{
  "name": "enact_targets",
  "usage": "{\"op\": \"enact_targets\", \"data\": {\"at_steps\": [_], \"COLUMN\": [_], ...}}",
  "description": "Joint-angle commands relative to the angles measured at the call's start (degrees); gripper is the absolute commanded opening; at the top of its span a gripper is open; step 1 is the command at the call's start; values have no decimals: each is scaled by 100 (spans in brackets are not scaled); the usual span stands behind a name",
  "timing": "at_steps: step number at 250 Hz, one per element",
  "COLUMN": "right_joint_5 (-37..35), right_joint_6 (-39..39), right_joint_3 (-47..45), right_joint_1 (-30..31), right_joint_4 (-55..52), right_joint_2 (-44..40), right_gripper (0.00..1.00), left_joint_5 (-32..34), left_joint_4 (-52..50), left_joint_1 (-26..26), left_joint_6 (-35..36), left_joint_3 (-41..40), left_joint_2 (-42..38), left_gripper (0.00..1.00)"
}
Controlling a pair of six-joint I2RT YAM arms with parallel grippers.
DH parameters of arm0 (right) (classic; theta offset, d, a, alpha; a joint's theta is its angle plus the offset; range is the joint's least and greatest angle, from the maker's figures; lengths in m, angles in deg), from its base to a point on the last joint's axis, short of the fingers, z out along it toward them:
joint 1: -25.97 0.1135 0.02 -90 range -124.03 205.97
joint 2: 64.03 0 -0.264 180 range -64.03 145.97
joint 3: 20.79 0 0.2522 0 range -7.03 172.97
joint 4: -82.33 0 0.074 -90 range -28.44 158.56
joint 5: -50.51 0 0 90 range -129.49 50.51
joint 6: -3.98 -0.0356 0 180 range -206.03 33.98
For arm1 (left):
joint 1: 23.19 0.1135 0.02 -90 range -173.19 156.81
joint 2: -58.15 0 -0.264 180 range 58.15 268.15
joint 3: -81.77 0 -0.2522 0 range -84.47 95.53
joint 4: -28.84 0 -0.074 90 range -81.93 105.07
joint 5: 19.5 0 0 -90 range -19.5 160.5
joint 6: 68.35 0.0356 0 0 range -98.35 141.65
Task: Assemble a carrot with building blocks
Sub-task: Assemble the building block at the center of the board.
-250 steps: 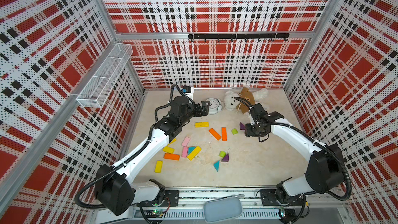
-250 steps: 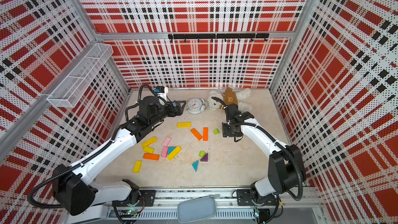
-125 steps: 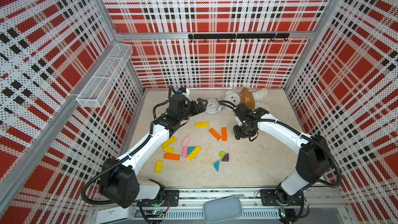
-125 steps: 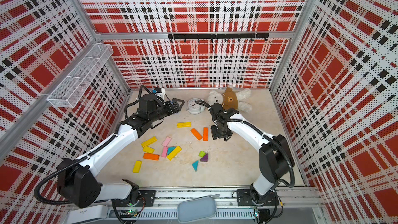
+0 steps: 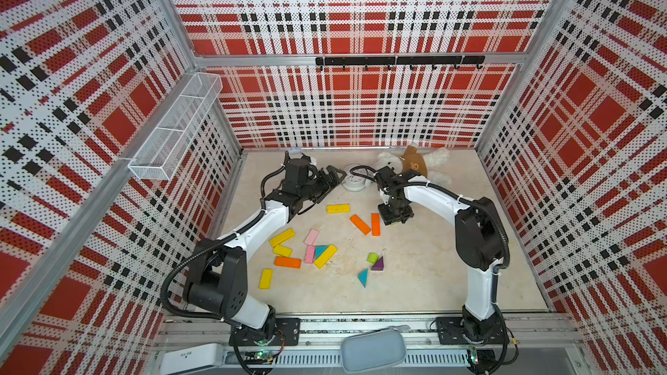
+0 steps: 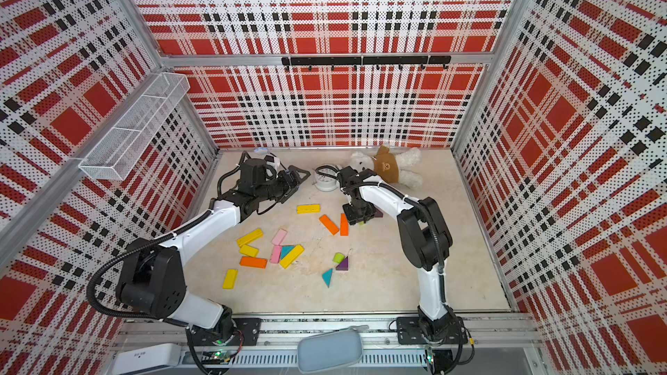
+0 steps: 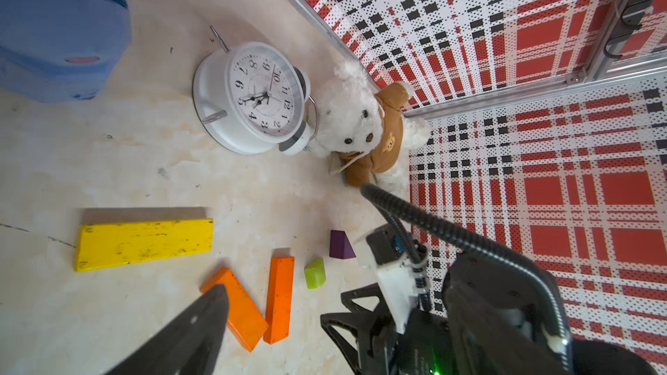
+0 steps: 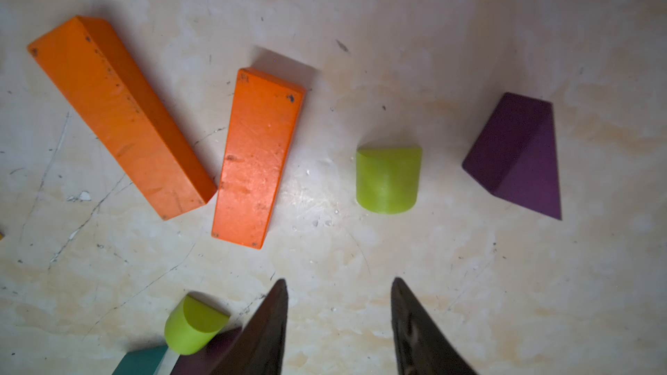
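Building blocks lie scattered on the table. Two orange bars (image 8: 119, 113) (image 8: 258, 160), a lime-green stub (image 8: 388, 180) and a purple triangle (image 8: 519, 156) lie in a row. My right gripper (image 8: 339, 283) points down just short of that stub, open, nothing between its fingers; in a top view it (image 5: 393, 216) hangs right of the orange bars (image 5: 375, 224). A second lime stub (image 8: 191, 326) lies well in front of it. My left gripper (image 5: 334, 176) is held open and empty near the back, above a yellow bar (image 5: 338, 208).
A white alarm clock (image 5: 355, 182) and a teddy bear (image 5: 415, 165) lie at the back wall. Yellow, pink, orange and teal pieces cluster at the left (image 5: 309, 254). A lime stub (image 5: 372, 257), purple triangle (image 5: 378, 265) and teal triangle (image 5: 363, 277) lie nearer the front.
My right gripper has moved left and lowered over the lime stub beside the orange bars, and its jaws have narrowed. The left arm has lowered and turned its gripper.
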Motion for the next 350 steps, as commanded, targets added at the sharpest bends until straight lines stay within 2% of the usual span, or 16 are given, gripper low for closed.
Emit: {"op": "enact_targets", "data": {"at_steps": [1,42,92,197,230,298,350], "right_joint_5": [66,-35,195,281,259,259,199], "right_joint_6": [194,244,393,474,463,399,438], "right_joint_3": [170,86,131,276,271,60,-72], "right_joint_1": [-67,-215,-452,-505,-500,-500,-500], "right_joint_4": [-4,132,226,309,338,545,690], "right_joint_2": [120,266,325,739,844,895,899], "right_gripper": [48,47,46,46,41,45,42], "left_joint_5": [-192,-309,-436,-496,-554,-557,-544], "left_joint_4": [264,341,474,572,606,625,633], "left_joint_1": [18,18,11,34,29,24,29], "left_joint_6": [-189,-286,-399,-476,-490,-497,-478], "left_joint_3": [-50,-63,-85,-106,-106,-107,-93], "left_joint_2": [88,226,279,419,415,340,316], "left_gripper": [96,95,95,95,95,95,95]}}
